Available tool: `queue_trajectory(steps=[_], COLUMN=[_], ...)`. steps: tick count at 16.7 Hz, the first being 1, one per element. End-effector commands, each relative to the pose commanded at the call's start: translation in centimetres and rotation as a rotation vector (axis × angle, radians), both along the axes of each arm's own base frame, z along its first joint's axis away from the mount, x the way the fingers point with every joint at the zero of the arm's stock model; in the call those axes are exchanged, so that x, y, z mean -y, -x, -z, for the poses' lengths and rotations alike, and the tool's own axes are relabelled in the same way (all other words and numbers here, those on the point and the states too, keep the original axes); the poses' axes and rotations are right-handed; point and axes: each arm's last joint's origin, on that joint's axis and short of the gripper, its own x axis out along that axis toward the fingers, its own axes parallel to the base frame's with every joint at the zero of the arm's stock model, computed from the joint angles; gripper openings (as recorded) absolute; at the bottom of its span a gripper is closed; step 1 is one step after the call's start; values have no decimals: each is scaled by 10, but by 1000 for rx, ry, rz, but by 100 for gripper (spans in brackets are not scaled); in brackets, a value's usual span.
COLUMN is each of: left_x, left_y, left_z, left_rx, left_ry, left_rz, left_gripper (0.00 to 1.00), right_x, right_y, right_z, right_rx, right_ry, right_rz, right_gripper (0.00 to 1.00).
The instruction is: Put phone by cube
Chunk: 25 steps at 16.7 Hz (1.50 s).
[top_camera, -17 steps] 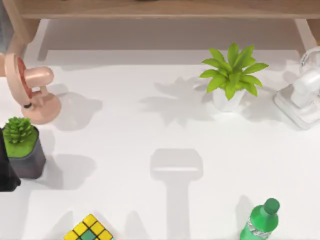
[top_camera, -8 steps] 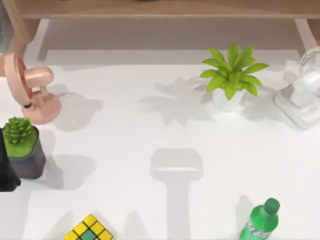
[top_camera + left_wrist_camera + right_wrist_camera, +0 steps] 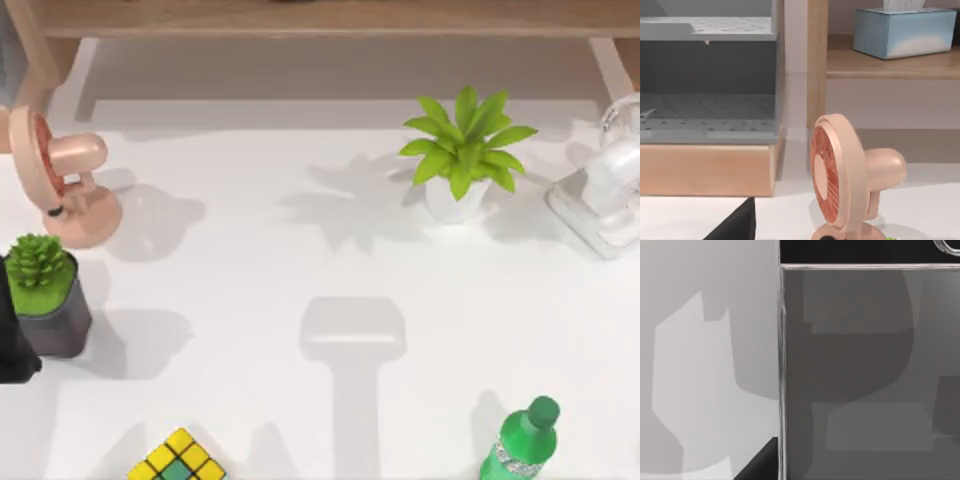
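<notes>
While a dark corner of the right pincer (image 3: 756, 465) hangs close over the phone (image 3: 865, 380), I cannot tell whether it is spread or pressed together. The phone's grey screen, thin white rim and black end lie flat beside pale table (image 3: 700, 365); the right wrist view does not tell where on the table that is. A dark edge of the left pincer (image 3: 735, 225) sits near a pink fan (image 3: 840, 180) at the far left, its state equally unclear, with a blue tissue box (image 3: 905, 30) on the shelf beyond. The cube (image 3: 178, 460) rests at the near edge, left of centre, well apart from a green bottle (image 3: 522, 445) at the near right. A leafy plant (image 3: 462, 150) stands at the back, right of centre.
</notes>
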Motion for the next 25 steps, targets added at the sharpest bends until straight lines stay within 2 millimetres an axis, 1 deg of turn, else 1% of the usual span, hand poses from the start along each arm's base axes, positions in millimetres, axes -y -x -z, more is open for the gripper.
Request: queue_trajectory(steps=[2, 5, 7, 9, 12, 15, 18, 22, 25], left_x=[0, 0, 0, 0, 0, 0, 0, 0, 0], left_y=[0, 0, 0, 0, 0, 0, 0, 0, 0], left_z=[0, 0, 0, 0, 0, 0, 0, 0, 0], left_rx=[0, 0, 0, 0, 0, 0, 0, 0, 0], left_ry=[0, 0, 0, 0, 0, 0, 0, 0, 0], left_rz=[0, 0, 0, 0, 0, 0, 0, 0, 0], left_gripper=[100, 100, 100, 100, 100, 100, 100, 100, 100], right_x=[0, 0, -5, -13, -33, -63, -101, -164, -216], right_y=[-1, -14, -26, -40, -62, -84, -102, -117, -118], right_z=[-2, -22, -37, -50, -70, -86, -100, -111, -114], right_rx=[10, 89, 144, 197, 269, 325, 357, 352, 314], right_ry=[8, 59, 85, 99, 92, 56, -4, -97, -159], right_rz=[1, 9, 20, 35, 63, 99, 140, 200, 248], right_gripper=[0, 0, 0, 0, 0, 0, 0, 0, 0])
